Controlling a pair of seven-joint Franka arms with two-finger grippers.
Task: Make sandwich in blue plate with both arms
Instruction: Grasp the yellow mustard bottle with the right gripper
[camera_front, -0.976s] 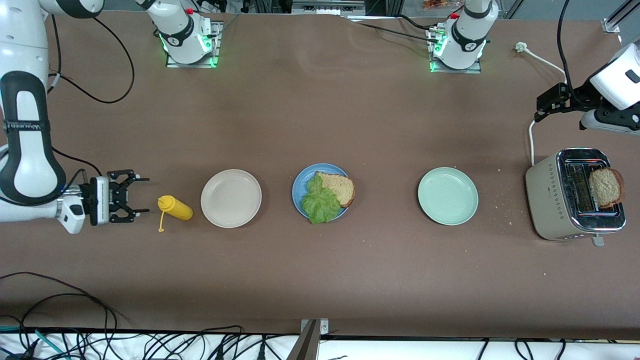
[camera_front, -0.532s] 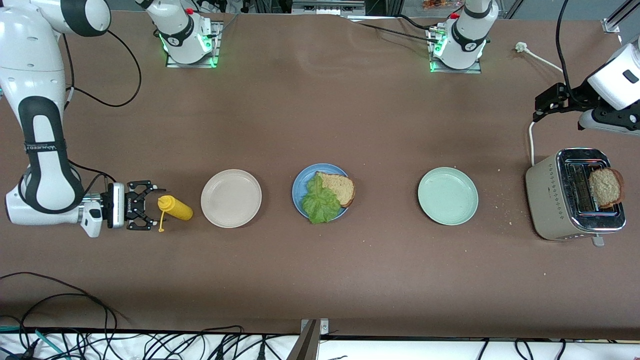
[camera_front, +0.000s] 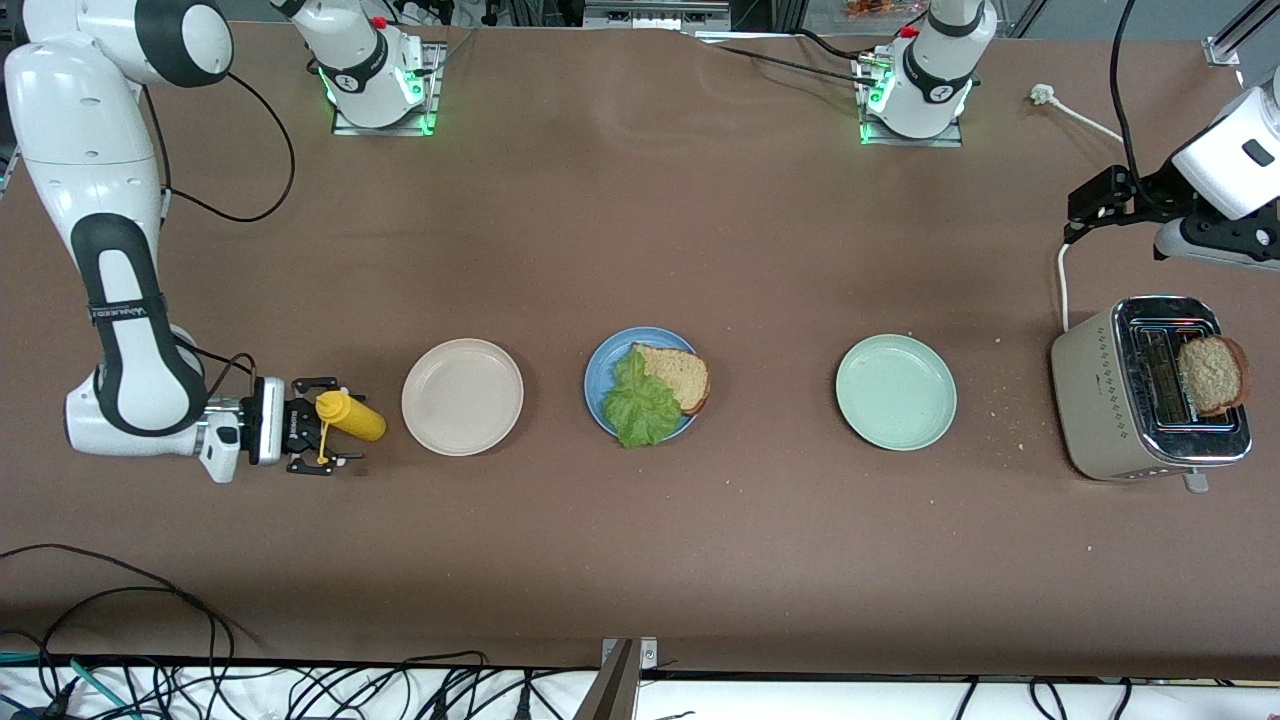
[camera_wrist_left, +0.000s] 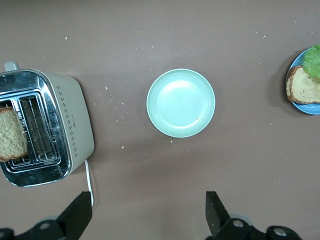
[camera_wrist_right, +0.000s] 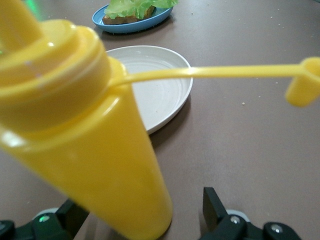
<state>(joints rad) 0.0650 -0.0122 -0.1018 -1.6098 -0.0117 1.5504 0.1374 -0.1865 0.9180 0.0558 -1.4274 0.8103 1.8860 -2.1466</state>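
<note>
Mustard bottle, three plates, toaster

A row of objects crosses the middle of the table, with bare brown surface open on either side of it, toward the arm bases and toward the front camera. At the right arm's end, the right gripper sits low with its jaws spread on either side of a yellow squeeze bottle, which stands upright just beside the cream plate. Gaps separate that plate, the blue plate and the mint plate. At the left arm's end, the toaster and its white cord stand in the way, and the left gripper, jaws apart, hangs above the table beside them.
</note>
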